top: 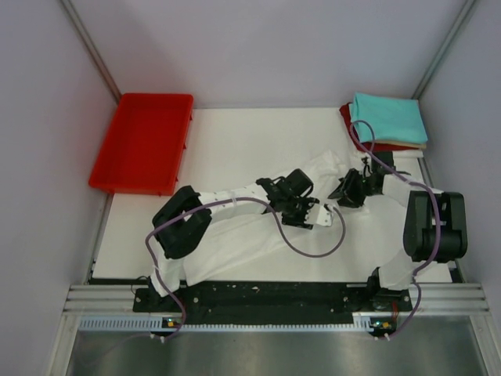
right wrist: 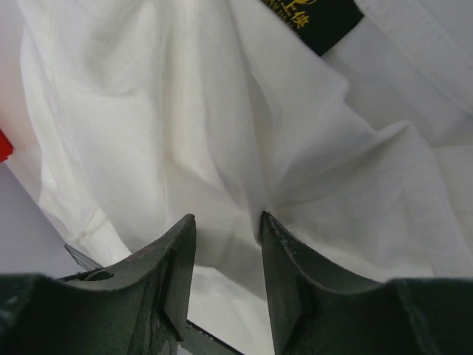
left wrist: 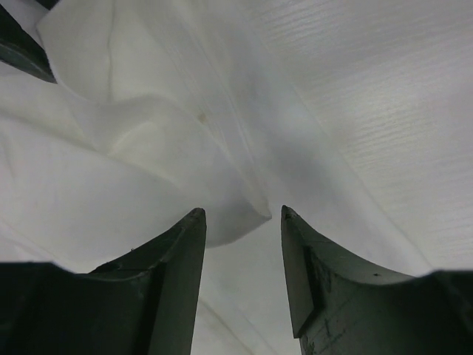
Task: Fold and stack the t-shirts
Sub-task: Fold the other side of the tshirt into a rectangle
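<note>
I count one white t-shirt (top: 235,239) spread open across the middle of the table (top: 250,133), and one stack in the back right corner: a folded teal shirt (top: 389,117) on top, a dark red shirt (top: 347,119) showing under its left edge. Any further layer there is too thin for me to tell. One red tray (top: 145,98) sits at the back left, well apart from the cloth.

Both arms reach over the white t-shirt. The left gripper (top: 313,213) and right gripper (top: 344,196) are near each other above its right half, and their purple cables (top: 313,247) loop across my overhead view.

In the left wrist view the jaws stand partly apart, a rounded fold of cloth just ahead of the fingertips (left wrist: 196,218). The right gripper's jaws are likewise parted, over a soft crease running toward the gap. I see nothing clamped in either.

The cloth is thin, matt and wrinkled, with one dark neck label (right wrist: 318,22) bearing gold lettering
</note>
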Motion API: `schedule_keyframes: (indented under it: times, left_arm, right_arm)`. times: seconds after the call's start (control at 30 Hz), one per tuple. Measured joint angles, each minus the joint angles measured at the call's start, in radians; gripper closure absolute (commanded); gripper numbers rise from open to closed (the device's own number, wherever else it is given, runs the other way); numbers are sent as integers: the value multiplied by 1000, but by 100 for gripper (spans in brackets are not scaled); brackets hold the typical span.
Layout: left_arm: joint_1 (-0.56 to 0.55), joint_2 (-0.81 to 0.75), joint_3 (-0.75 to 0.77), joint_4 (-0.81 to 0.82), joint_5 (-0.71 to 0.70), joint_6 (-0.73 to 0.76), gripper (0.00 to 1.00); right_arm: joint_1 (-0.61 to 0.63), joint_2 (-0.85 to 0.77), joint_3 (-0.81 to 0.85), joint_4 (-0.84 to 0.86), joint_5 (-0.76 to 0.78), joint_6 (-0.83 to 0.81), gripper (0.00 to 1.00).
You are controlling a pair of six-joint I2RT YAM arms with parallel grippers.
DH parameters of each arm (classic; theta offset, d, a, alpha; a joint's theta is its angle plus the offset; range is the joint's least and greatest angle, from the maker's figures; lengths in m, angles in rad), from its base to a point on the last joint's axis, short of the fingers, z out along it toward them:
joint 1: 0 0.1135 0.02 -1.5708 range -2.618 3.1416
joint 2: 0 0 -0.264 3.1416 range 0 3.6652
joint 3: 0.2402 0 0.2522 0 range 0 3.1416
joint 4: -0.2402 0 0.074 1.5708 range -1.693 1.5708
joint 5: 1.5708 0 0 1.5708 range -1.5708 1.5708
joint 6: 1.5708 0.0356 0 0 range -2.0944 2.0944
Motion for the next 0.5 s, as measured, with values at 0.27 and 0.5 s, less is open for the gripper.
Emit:
schedule_keyframes:
  times: [0.27,0.5]
  left_arm:
    - [0,49,-16,-7,0,24,95]
    - [0,52,7,-51,-11,11,100]
  right_arm:
    - [11,13,-8,18,-30,-1,100]
    - [-31,-30,-14,-43,35,-47,100]
